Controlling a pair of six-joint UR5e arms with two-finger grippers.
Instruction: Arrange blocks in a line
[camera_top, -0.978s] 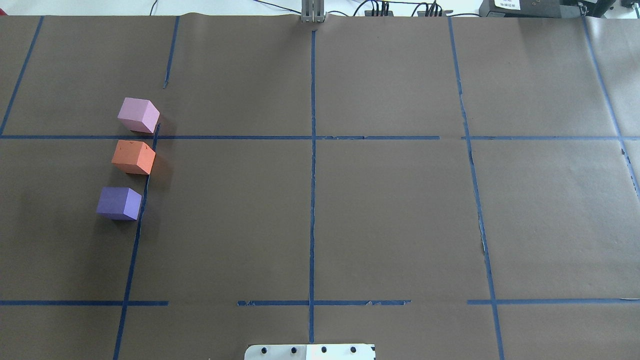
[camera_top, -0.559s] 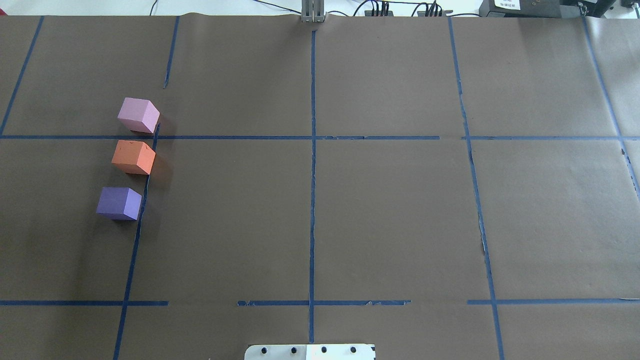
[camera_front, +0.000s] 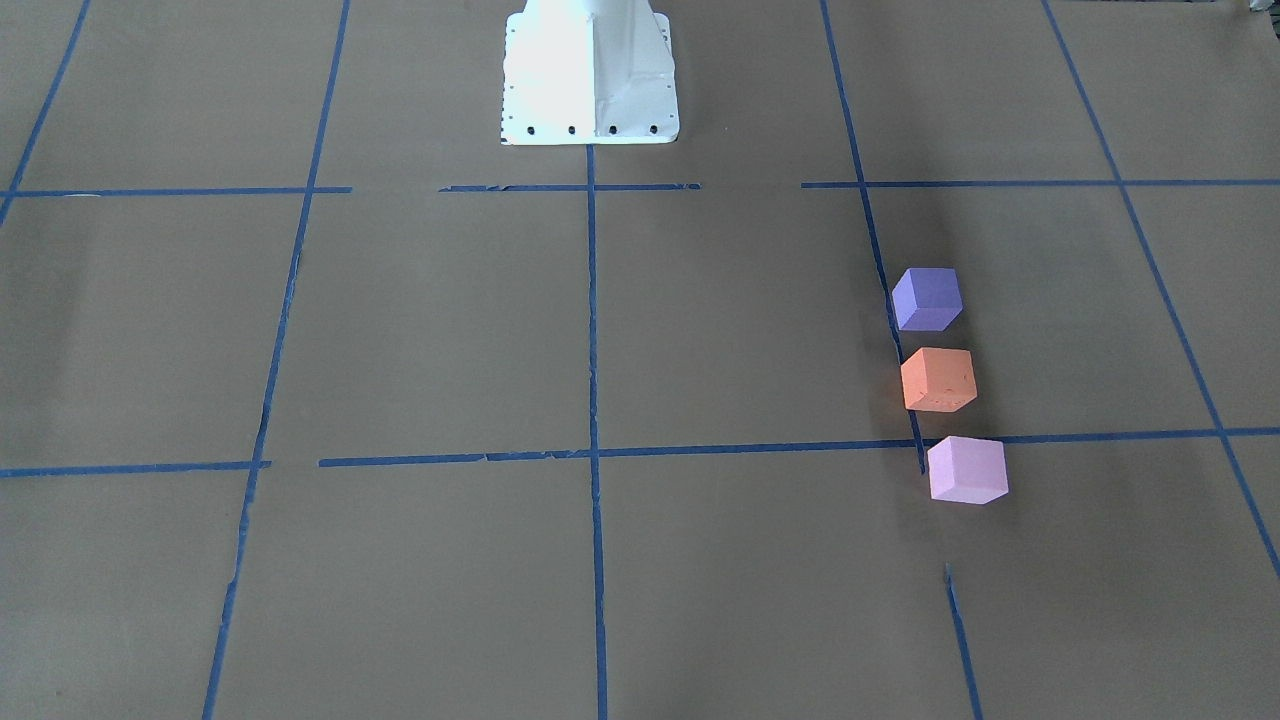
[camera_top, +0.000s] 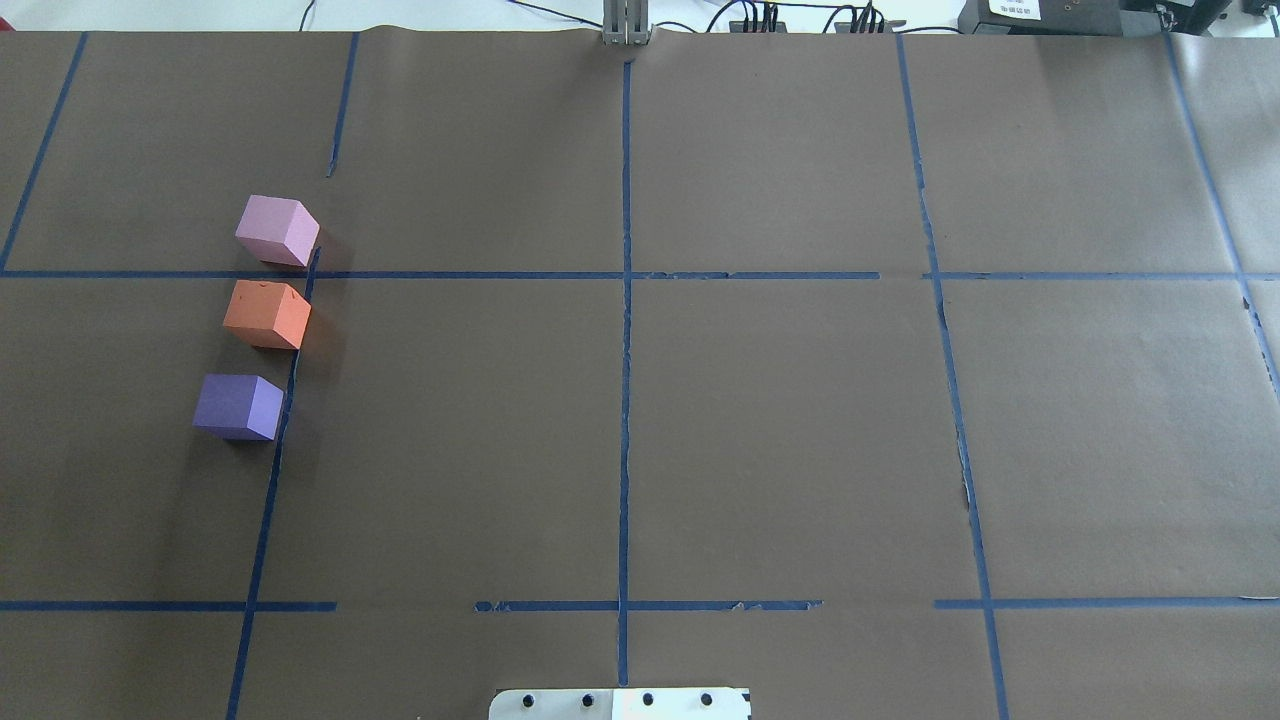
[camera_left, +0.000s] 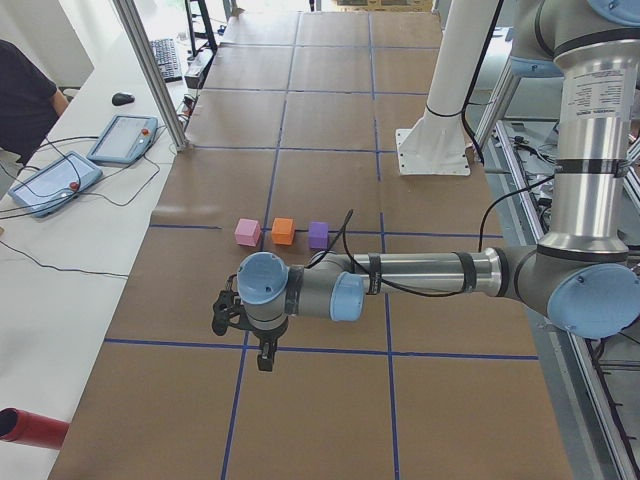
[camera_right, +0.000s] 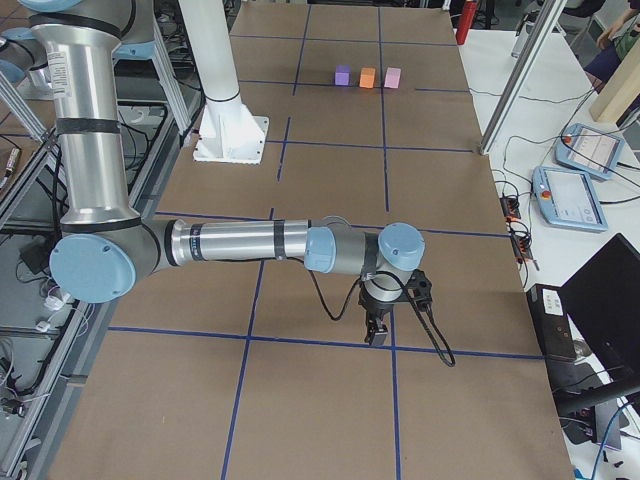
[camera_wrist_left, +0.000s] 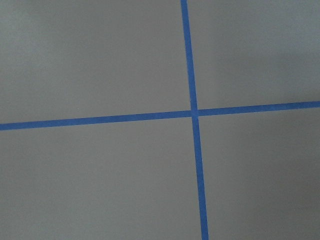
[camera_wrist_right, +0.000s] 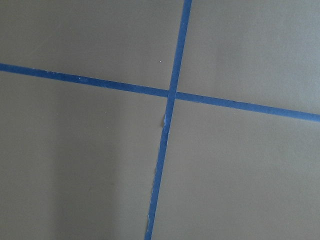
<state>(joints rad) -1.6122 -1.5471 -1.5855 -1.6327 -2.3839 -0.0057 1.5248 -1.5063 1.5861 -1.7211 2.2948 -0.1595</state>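
Orange matte foam cube (camera_top: 266, 314) sits between light pink-lilac foam cube (camera_top: 277, 230) and dark violet foam cube (camera_top: 238, 407), a gapped row beside blue tape line (camera_top: 272, 470) | left gripper (camera_left: 265, 364) over tape crossing, well apart, opening cannot be told | right gripper (camera_right: 378, 335) same, opening unclear

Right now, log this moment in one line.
purple block, orange block, pink block: in row | left gripper, right gripper: away from blocks
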